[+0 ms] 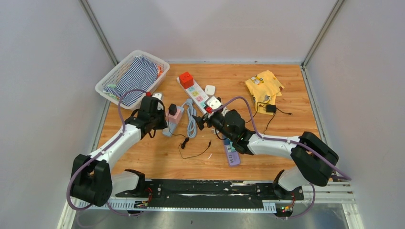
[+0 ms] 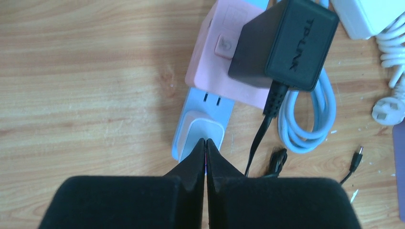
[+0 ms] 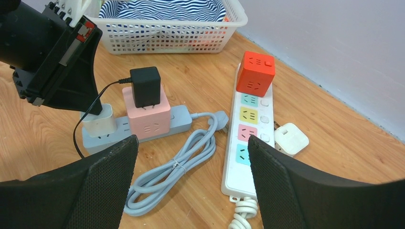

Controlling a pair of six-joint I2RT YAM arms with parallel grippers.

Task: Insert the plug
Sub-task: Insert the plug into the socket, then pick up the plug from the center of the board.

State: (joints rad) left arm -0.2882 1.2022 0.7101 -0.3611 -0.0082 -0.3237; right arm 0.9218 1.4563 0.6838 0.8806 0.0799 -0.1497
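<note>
The white plug [image 2: 204,131] stood in the blue strip [image 2: 210,101], lower centre of the left wrist view, right at the tips of the clenched, empty left fingers [image 2: 191,164]. The right fingers [image 3: 105,181] hung released, farther away.

White links and black joints on left arm [image 1: 114,143] and right arm [image 1: 274,140]; purple cables [image 1: 119,102]; left hand [image 2: 205,143] and right hand [image 3: 192,138] black

We see a black adapter [image 3: 145,86] on a pink cube [image 3: 145,121], a pale blue strip [image 3: 179,119] and a white plug [image 3: 100,121]. At two o'clock is a red cube [image 3: 256,72] on a white strip [image 3: 232,180]; at twelve, a navy-striped cloth [image 3: 162,8] in a white basket [image 3: 181,36].
</note>
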